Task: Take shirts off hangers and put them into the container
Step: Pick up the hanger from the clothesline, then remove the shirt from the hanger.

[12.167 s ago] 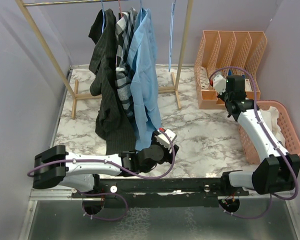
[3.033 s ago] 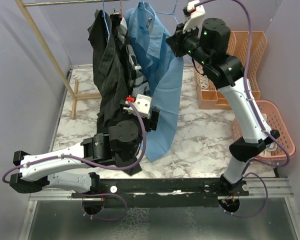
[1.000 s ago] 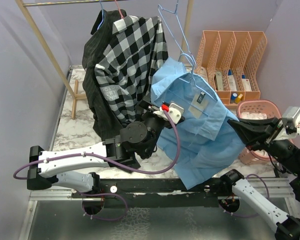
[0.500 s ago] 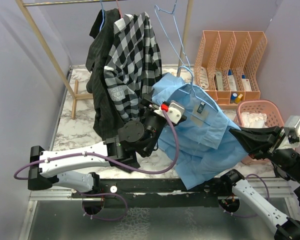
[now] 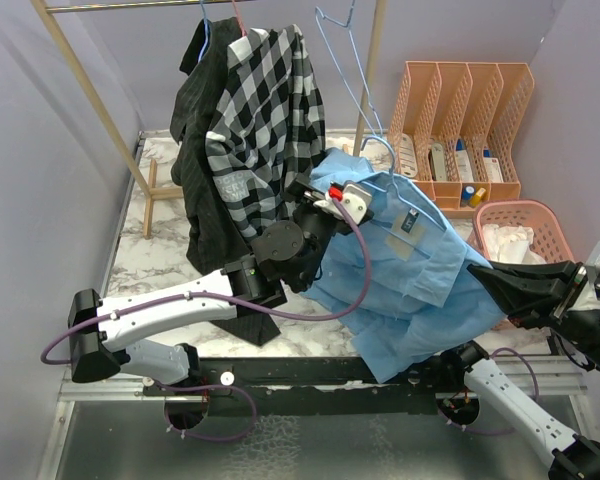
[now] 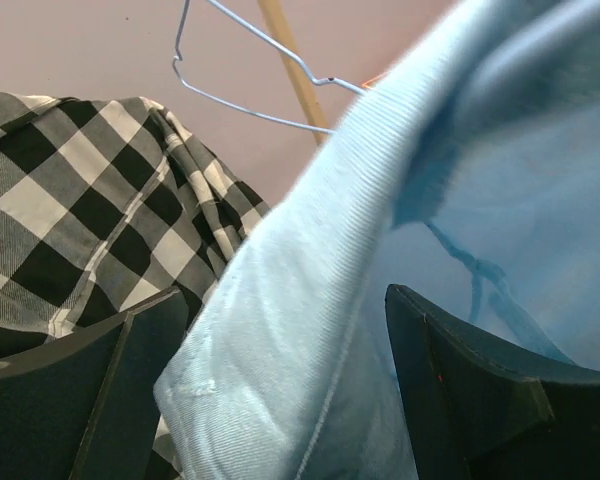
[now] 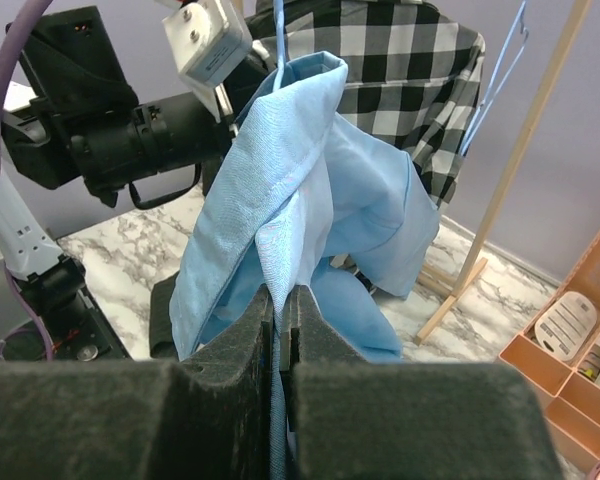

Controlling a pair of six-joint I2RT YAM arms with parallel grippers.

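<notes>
The light blue shirt (image 5: 420, 280) hangs off its light blue hanger (image 5: 412, 196) between my two arms. My right gripper (image 5: 477, 268) is shut on a fold of its fabric (image 7: 283, 300). My left gripper (image 5: 320, 197) is at the collar, open, and the thick collar fold (image 6: 300, 340) lies between its wide-apart fingers (image 6: 480, 400). The checked shirt (image 5: 265, 110) and the black pinstriped shirt (image 5: 202, 180) hang on the rack at the back left. The pink container (image 5: 525, 206) stands at the right with a white shirt (image 5: 505, 240) in it.
An empty light blue hanger (image 5: 342, 60) dangles from the wooden rack (image 5: 368, 70). A peach file organizer (image 5: 465, 100) with small items stands behind the container. The rack's feet (image 5: 152, 195) rest on the marble table. Purple walls close in on both sides.
The left gripper has moved up to the blue shirt's collar. The right gripper has moved up and toward the front, still holding the shirt.
</notes>
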